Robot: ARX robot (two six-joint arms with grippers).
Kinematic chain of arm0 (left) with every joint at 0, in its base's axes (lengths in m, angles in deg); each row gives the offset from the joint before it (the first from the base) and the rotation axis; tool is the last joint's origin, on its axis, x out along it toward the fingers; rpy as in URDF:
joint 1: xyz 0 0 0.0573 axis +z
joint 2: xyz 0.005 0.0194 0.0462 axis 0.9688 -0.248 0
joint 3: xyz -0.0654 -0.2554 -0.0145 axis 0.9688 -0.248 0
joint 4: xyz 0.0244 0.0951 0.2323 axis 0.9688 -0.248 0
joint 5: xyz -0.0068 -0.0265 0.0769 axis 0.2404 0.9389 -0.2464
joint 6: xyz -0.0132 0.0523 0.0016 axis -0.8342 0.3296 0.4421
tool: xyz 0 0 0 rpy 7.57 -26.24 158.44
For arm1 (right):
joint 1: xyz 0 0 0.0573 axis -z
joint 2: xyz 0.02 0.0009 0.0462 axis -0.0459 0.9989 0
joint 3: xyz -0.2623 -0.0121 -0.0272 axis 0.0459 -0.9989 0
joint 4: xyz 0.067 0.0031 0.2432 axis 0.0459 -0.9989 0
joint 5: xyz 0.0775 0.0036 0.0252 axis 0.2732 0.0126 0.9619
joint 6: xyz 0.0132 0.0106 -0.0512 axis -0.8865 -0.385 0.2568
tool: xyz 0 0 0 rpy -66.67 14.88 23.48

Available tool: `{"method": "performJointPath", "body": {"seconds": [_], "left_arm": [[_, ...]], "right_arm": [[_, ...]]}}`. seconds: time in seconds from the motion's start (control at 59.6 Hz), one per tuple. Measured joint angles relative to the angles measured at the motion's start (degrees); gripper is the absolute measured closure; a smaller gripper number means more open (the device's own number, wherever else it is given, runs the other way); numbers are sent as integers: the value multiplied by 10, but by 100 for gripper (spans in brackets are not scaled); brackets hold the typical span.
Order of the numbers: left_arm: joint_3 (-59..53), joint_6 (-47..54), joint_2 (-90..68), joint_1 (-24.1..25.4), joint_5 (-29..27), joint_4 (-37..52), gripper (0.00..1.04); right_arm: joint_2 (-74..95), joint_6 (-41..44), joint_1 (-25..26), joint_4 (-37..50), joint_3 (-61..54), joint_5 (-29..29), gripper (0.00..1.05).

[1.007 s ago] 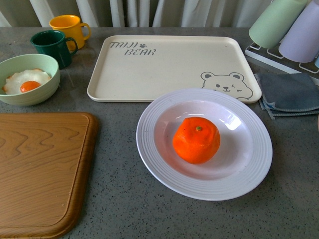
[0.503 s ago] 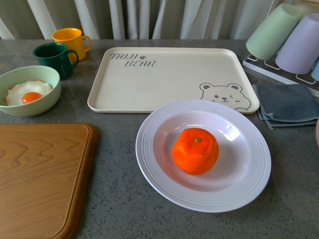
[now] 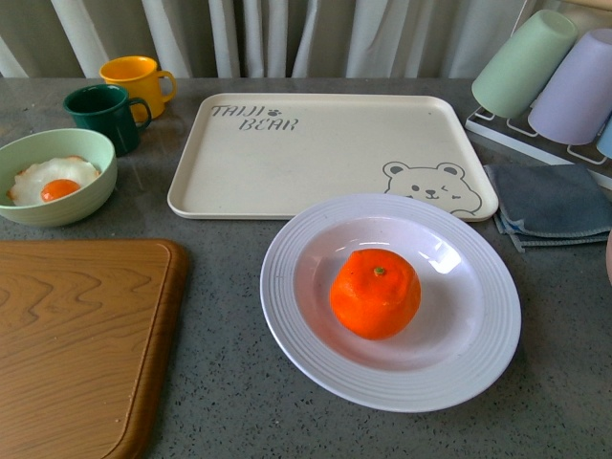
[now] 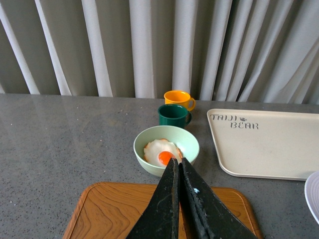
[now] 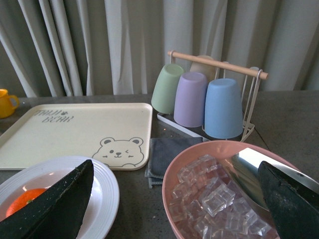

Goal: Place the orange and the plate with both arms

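Within the plate (image 3: 287, 277), just 6 o'clock of the bear-print tray (image 3: 325, 143), the orange (image 3: 375, 294) rests; over 1 second only our view shifted, nothing moved. Left tool (image 4: 178, 164) closed and empty, right tool (image 5: 175, 172) wide open: we judge placement done.

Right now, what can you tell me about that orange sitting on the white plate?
The orange is bright and slightly squat, with dimpled skin and a small green stem spot facing up. It looks whole and unpeeled. It rests in the glossy centre of the white plate, touching nothing else, just in front of the cream bear tray.
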Motion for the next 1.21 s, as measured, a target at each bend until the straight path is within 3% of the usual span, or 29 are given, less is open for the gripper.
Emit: {"method": "performJointPath", "body": {"seconds": [0.185,0.52,0.638,0.688,0.755,0.822,0.94,1.208], "left_arm": [[0,0,0,0,0,0,102],[0,0,0,0,0,0,43],[0,0,0,0,0,0,17],[0,0,0,0,0,0,9],[0,1,0,0,0,0,10],[0,1,0,0,0,0,9],[0,1,0,0,0,0,9],[0,1,0,0,0,0,9]], "right_arm": [[0,0,0,0,0,0,9],[0,0,0,0,0,0,9],[0,0,0,0,0,0,9],[19,-27,12,-41,14,41,9],[114,-101,54,-177,69,129,9],[194,-160,71,-211,83,144,9],[298,-213,43,-133,92,121,9],[497,-327,-95,42,96,50,9]]}}
